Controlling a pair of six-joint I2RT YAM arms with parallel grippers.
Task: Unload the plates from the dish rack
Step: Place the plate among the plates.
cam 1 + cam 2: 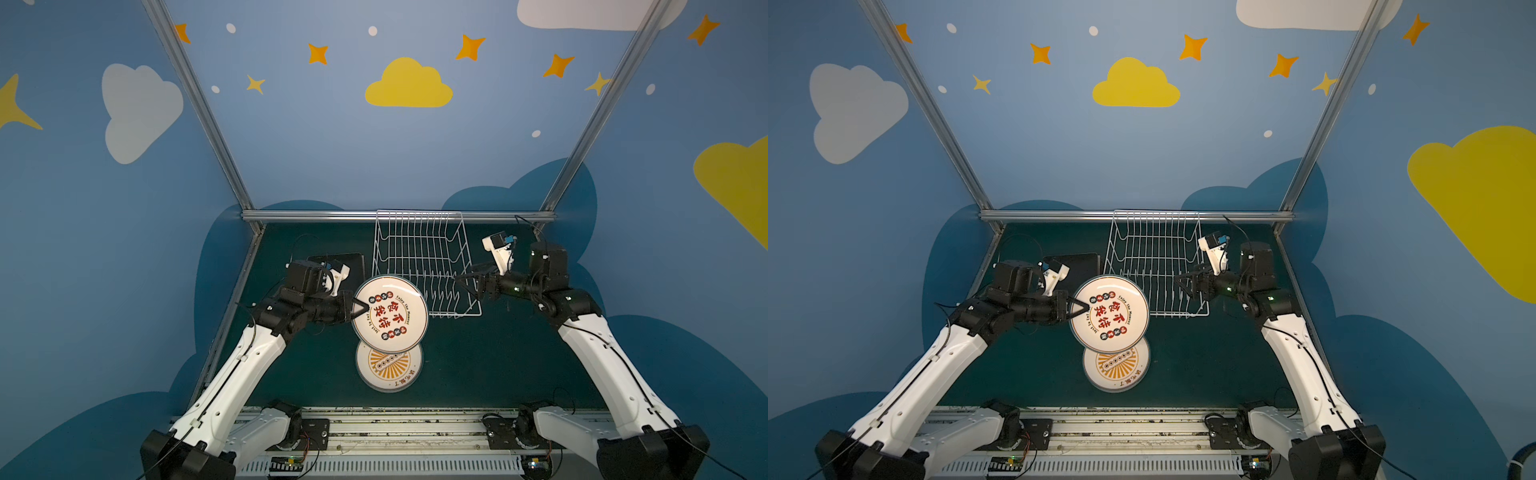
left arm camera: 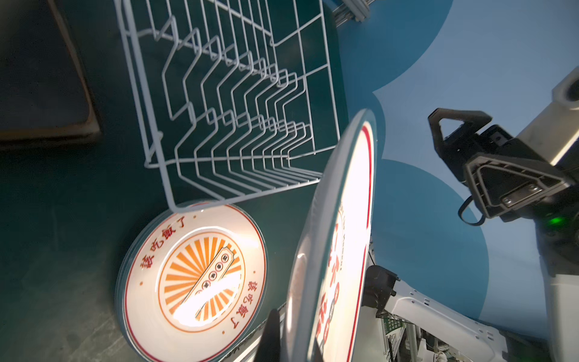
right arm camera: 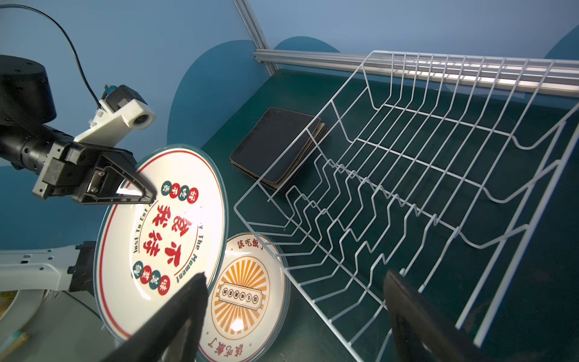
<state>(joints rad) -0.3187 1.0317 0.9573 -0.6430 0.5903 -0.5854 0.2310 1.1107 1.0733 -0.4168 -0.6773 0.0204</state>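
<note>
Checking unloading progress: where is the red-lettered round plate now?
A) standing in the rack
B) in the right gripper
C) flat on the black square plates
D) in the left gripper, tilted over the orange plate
D: the left gripper is shut on the rim of the red-lettered plate, tilted over the orange plate; the right gripper is open.

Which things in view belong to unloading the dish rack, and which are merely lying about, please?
Belongs to the job:
dish rack, empty of plates
round plate, clamped at its rim by the left gripper
stack of round plates, laid flat
stack of square plates beside the rack
right gripper, open

Merely there:
aluminium frame rail
cloud-painted walls
green tabletop
</note>
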